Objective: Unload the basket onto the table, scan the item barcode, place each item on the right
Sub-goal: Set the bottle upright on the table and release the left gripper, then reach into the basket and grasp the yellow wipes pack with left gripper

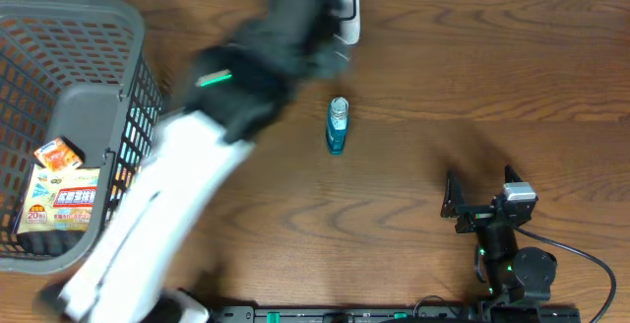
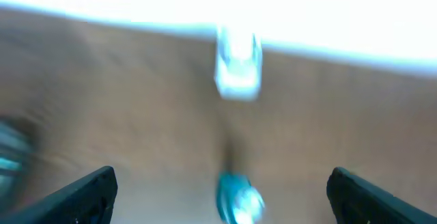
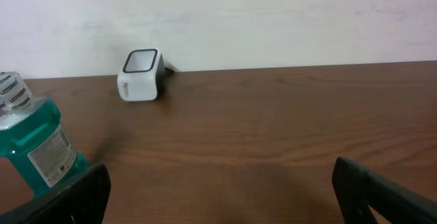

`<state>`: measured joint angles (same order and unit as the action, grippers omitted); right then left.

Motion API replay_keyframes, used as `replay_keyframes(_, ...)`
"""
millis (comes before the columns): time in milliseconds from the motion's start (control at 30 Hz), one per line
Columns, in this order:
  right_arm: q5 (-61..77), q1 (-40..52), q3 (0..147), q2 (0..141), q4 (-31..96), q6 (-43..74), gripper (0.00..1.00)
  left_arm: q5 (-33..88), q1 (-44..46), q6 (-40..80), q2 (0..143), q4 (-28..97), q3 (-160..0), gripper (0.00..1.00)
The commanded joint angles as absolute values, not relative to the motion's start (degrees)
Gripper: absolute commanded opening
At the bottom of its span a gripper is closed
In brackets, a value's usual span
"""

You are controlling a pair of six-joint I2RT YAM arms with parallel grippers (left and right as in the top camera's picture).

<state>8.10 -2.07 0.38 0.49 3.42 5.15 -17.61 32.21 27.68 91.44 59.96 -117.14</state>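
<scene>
The item, a teal mouthwash bottle (image 1: 338, 126) with a white cap, stands upright mid-table. It shows at the left edge of the right wrist view (image 3: 34, 145). The white barcode scanner (image 1: 343, 10) sits at the table's far edge, behind the bottle (image 3: 141, 74). My left gripper (image 1: 307, 26) is a motion blur near the scanner. In its own view, the left gripper (image 2: 229, 193) is open wide, with the blurred bottle (image 2: 237, 200) low between the fingers, untouched, and the scanner (image 2: 237, 63) beyond. My right gripper (image 1: 480, 183) rests open near the front right, holding nothing (image 3: 222, 197).
A grey mesh basket (image 1: 69, 13) stands at the left edge, holding an orange packet (image 1: 57, 154) and a yellow-white packet (image 1: 64, 200). The left arm's white link (image 1: 148, 225) stretches from front left across the table. A cable runs off the right gripper's wrist camera.
</scene>
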Motion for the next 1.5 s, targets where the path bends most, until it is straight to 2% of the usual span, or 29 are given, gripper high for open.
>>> replay_keyframes(0,8.1,-2.3,0.3,0.4,3.7,4.6,0.99,-28.2,22.1,25.5,84.1,60.1,-118.0,0.98)
replay_keyframes(167,8.0,-2.3,0.3,0.4,3.7,4.6,0.99,-26.3,-1.1,31.7,80.6,64.3,-118.0,0.98)
replay_keyframes(267,8.0,-2.3,0.3,0.4,3.7,4.6,0.99,-17.8,-15.6,35.4,82.7,68.3,-117.9,0.98)
replay_keyframes(367,8.0,-2.3,0.3,0.4,3.6,4.6,0.99,-10.6,-25.9,41.5,86.5,72.8,-116.8,0.98)
replay_keyframes(467,8.0,-2.3,0.3,0.4,3.7,4.6,0.99,-7.2,-31.4,46.6,91.3,77.0,-115.0,0.99)
replay_keyframes(700,8.0,-2.3,0.3,0.4,3.7,4.6,0.99,-7.0,-33.1,47.8,104.0,80.5,-108.7,0.89)
replay_keyframes(867,8.0,-2.3,0.3,0.4,3.7,4.6,0.99,-7.1,-33.1,49.4,108.0,79.9,-100.5,0.9)
replay_keyframes(1167,8.0,-2.3,0.3,0.4,3.7,4.6,0.99,-8.2,-33.2,49.9,108.0,68.9,-81.4,0.9)
replay_keyframes(1467,8.0,-2.3,0.3,0.4,3.7,4.6,0.99,-13.2,-33.2,50.3,108.0,57.6,-69.0,0.9)
